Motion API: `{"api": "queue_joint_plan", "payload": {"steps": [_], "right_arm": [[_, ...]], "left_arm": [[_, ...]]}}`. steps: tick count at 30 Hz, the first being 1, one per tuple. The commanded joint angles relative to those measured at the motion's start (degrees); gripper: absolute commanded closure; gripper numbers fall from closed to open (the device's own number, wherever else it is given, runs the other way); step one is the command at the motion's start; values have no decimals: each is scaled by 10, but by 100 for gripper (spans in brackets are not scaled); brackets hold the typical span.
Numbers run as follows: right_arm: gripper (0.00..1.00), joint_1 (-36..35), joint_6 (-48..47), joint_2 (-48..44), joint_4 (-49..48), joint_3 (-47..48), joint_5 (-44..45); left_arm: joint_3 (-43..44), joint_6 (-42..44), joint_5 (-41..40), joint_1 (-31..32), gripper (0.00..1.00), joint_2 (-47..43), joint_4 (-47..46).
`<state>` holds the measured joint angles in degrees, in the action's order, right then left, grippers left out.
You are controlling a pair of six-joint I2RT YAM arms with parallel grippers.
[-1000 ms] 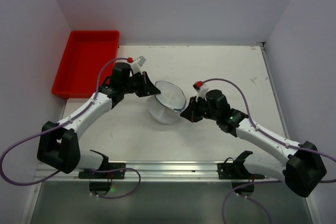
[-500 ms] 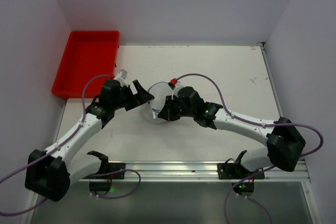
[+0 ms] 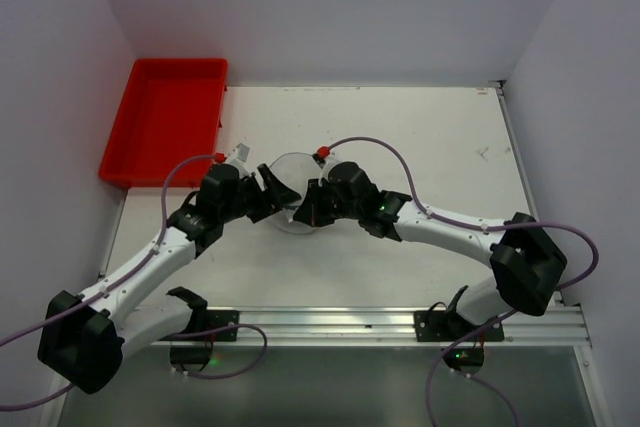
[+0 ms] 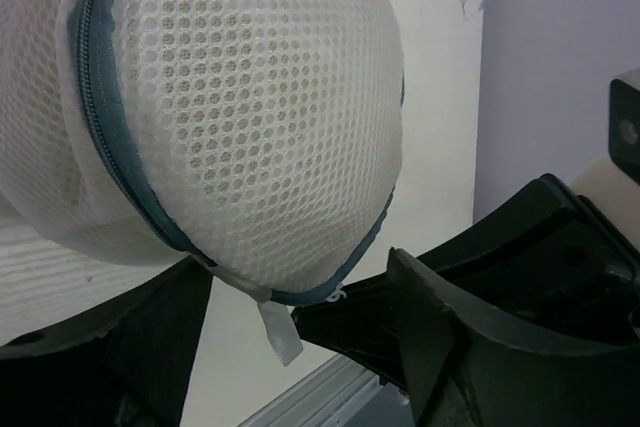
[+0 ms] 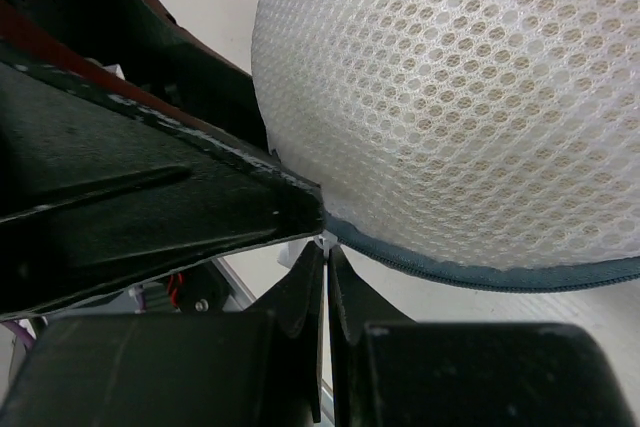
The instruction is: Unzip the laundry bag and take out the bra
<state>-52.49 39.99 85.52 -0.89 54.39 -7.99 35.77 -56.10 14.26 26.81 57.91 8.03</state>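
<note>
the right end effector (image 5: 325, 247) is pinched shut on the dark rim of the one laundry bag (image 3: 290, 187), tilted at mid table (image 3: 430, 137), with the left end effector (image 4: 298, 277) gaping just beside it, and only the top view shows the one red tray (image 3: 165, 117).

left tool (image 3: 282, 199) jaws spread | right tool (image 5: 326, 247) jaws pinched together | arms angled inward

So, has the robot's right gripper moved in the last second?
Yes. The right gripper has swung left across the table, closer to the red tray, and now sits shut against the edge of the laundry bag.
</note>
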Motion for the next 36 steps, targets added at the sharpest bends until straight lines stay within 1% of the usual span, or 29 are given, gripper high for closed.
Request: {"api": "queue_joint_plan", "payload": {"steps": [1, 2, 3, 5, 6, 8, 12, 14, 15, 16, 18, 19, 21, 23, 24, 26, 27, 28, 29, 30, 32, 33, 34, 35, 36], "right_arm": [[100, -2, 6, 1, -18, 25, 17], [100, -2, 5, -3, -15, 20, 16], [100, -2, 4, -7, -10, 18, 21], [100, -2, -2, -32, 7, -4, 29], [100, -2, -13, -43, 7, -15, 36], [100, 4, -27, -76, 28, -39, 59], [100, 19, -62, -127, 69, -73, 79], [100, 24, -75, -150, 91, -91, 111], [100, 26, -91, -169, 97, -97, 115], [100, 32, -99, -177, 99, -103, 116], [100, 39, -112, -185, 107, -110, 113], [100, 42, -109, -185, 130, -106, 116], [100, 42, -99, -188, 155, -91, 113], [100, 41, -91, -195, 150, -90, 96], [100, 41, -77, -197, 133, -92, 84], [100, 41, -59, -191, 108, -97, 51], [100, 41, -34, -183, 88, -95, 34], [100, 37, -17, -173, 79, -91, 31], [100, 34, -4, -150, 68, -84, 25], [100, 32, 18, -139, 41, -81, 19], [100, 20, 35, -103, 20, -60, 27], [100, 18, 46, -90, 13, -50, 32], [100, 13, 50, -77, 12, -40, 36], [100, 13, 53, -52, 12, -19, 33], [100, 13, 54, -41, -2, -7, 33]], "left_arm": [[-11, -25, -35, 11, 29, 9, -24], [-10, -23, -41, 11, 35, 10, -21], [-8, -20, -47, 11, 55, 11, -18], [0, -5, -74, 11, 75, 7, -6], [4, 1, -80, 8, 89, 7, -2], [12, 24, -85, 4, 100, 7, 4], [18, 68, -40, -18, 100, 22, -14], [32, 113, -1, -23, 100, 34, -17], [40, 130, 19, -34, 100, 52, -15], [60, 169, 62, -40, 100, 62, -7], [78, 206, 97, -54, 100, 92, -2], [101, 235, 110, -54, 100, 103, 14], [125, 262, 117, -55, 100, 133, 32], [153, 283, 114, -56, 100, 160, 44], [161, 290, 112, -58, 98, 167, 44], [183, 292, 99, -61, 78, 189, 44], [190, 289, 96, -62, 68, 195, 44], [200, 285, 95, -63, 57, 200, 42], [202, 279, 96, -64, 29, 200, 39], [203, 270, 94, -64, 18, 200, 38], [200, 235, 62, -64, 2, 182, 51], [197, 221, 48, -64, 0, 173, 59], [181, 188, 23, -64, 0, 160, 71], [168, 170, 15, -64, 0, 130, 70], [152, 131, 2, -64, 0, 113, 61]]}}
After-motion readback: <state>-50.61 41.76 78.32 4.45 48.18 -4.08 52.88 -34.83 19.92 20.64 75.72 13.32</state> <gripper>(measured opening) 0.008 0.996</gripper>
